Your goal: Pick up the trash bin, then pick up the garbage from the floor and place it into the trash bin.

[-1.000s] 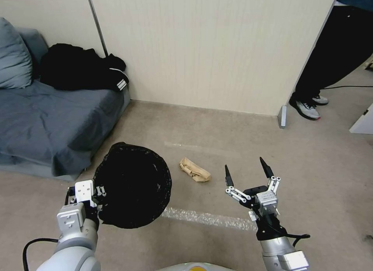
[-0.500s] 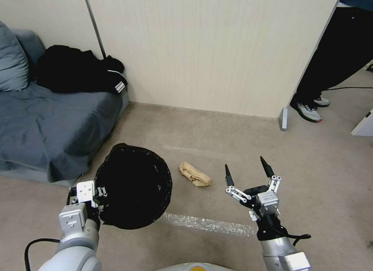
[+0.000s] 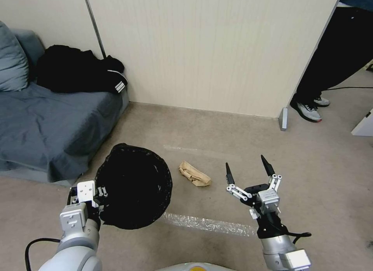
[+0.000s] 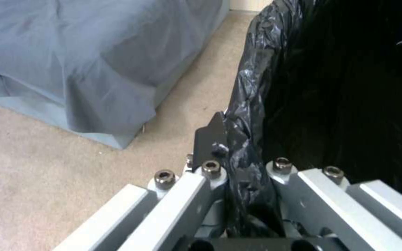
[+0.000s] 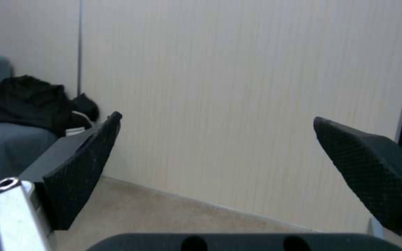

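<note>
One piece of garbage (image 3: 194,174), tan crumpled paper, lies on the floor between the trash bin (image 3: 134,185) and the right gripper (image 3: 247,169), whose fingers stay spread wide and have barely shifted. The left gripper (image 3: 100,193) still clamps the bin's bag-lined rim.

crinkly glossy black plastic bag (image 3: 134,185) lining the bin, crumpled tan paper (image 3: 194,174), matt short-pile beige carpet (image 3: 311,166), soft grey cloth sofa cover (image 3: 46,123), brushed metal gripper links (image 4: 182,205), textured matt black finger pads (image 5: 82,167)
</note>
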